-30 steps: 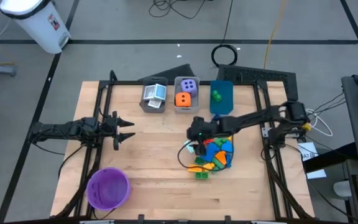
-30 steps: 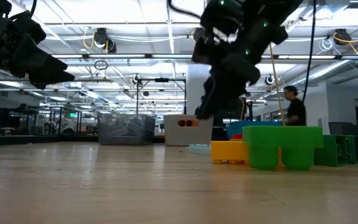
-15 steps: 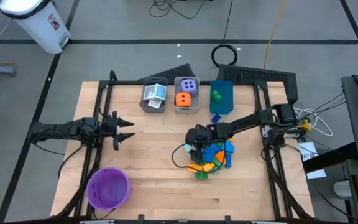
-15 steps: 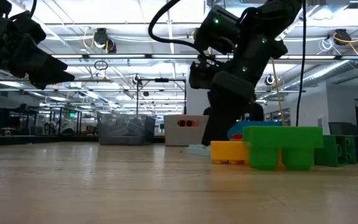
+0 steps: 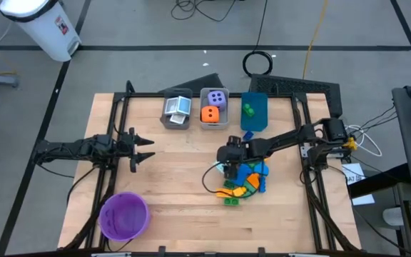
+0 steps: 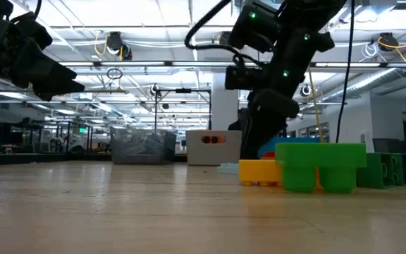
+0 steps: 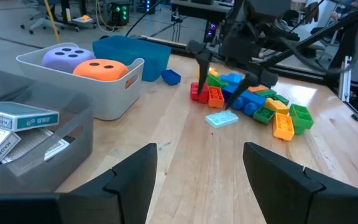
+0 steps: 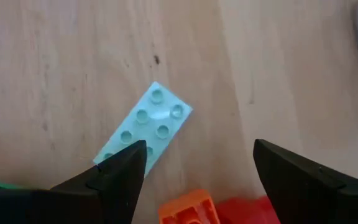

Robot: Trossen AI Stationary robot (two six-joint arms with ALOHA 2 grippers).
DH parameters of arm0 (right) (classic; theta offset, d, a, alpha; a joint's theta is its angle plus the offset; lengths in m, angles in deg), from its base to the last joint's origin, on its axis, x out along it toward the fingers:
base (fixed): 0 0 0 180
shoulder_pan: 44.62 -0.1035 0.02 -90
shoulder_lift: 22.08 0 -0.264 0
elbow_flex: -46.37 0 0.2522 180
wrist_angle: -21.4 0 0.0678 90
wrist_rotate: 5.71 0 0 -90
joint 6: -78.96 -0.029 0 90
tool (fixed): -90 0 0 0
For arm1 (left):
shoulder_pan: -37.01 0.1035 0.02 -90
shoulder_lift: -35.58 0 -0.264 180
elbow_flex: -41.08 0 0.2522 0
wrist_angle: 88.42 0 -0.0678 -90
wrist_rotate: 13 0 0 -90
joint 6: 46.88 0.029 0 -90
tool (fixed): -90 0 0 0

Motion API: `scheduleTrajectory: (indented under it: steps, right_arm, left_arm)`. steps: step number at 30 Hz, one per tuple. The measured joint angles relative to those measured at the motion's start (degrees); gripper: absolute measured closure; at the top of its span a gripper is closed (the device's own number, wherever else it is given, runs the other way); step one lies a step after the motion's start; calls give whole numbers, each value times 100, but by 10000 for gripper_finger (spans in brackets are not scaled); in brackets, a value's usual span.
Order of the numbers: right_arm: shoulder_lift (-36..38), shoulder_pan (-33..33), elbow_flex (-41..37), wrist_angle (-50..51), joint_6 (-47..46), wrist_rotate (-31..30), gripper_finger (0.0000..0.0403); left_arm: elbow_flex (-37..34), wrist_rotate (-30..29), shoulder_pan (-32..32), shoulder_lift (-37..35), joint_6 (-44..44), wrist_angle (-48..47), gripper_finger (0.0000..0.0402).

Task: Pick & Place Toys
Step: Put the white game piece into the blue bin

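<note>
High: right gripper [image 5: 228, 168] over brick pile [image 5: 245, 178], table centre-right; left gripper [image 5: 147, 148] waits at left, fingers apart, empty | Low: yellow brick [image 6: 261, 171] beside green brick [image 6: 321, 166] | Left wrist: dice [image 7: 106, 70] in grey bin [image 7: 126, 74], cards [image 7: 17, 117] alongside | Right wrist: fingers wide, empty, above flat light-blue brick [image 8: 143, 127].

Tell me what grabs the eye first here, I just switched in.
The right gripper hangs open over a flat light-teal brick at the edge of the bright brick pile, right of the table's centre. Behind it, a purple die and an orange die share a grey bin. The left gripper waits open at left.
</note>
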Motion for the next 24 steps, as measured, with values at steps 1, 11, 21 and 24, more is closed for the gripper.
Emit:
scheduleTrajectory:
  steps: [1, 11, 21, 24]
  right_arm:
    - [25, 0, 1, -75, -144, 14, 117]
    - [-368, -13, 9, -364, -664, 523, 117]
    - [-585, 15, 17, -424, -654, 896, 135]
    - [-585, 37, 17, -407, -609, 898, 157]
  left_arm:
    - [0, 2, 0, 0, 2, 0, 155]
    - [0, 2, 0, 0, 2, 0, 155]
    - [0, 0, 0, 0, 2, 0, 155]
    - [0, 1, 0, 0, 2, 1, 156]
